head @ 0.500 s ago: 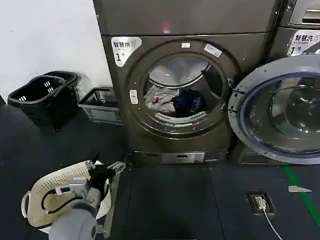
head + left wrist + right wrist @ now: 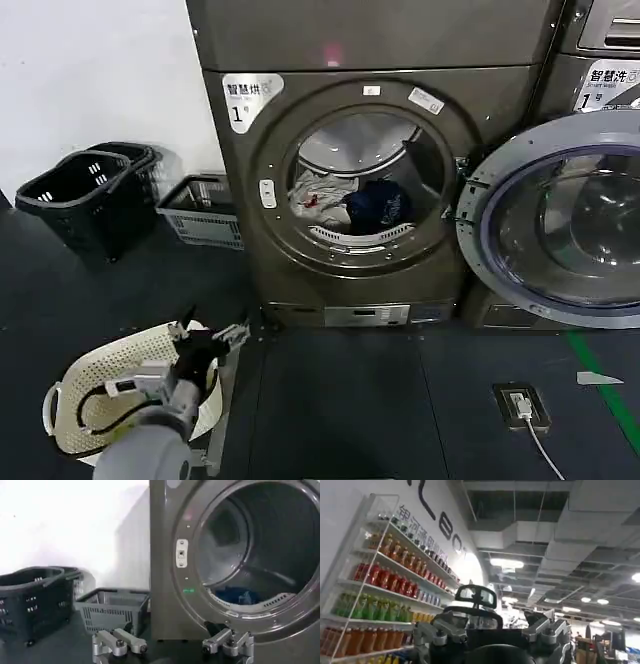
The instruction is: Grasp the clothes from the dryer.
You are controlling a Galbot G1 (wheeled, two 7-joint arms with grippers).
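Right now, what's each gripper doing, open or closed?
Left gripper: open, empty, low in front of the dryer.
Right gripper: open, empty, pointed away toward a drinks shelf.

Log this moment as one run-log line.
left gripper: open, low, short of dryer | clothes: in drum, ungrasped | door: open | right gripper: open, parked

- One bronze-grey metal front-loading dryer (image 2: 360, 180) is standing open.
- Two soft garments (image 2: 350, 203) are lying in its drum: one whitish-grey, one navy.
- Two black plastic baskets (image 2: 85, 195), one grey crate (image 2: 200, 210) and one cream perforated basket (image 2: 110, 385) are sitting on the floor.
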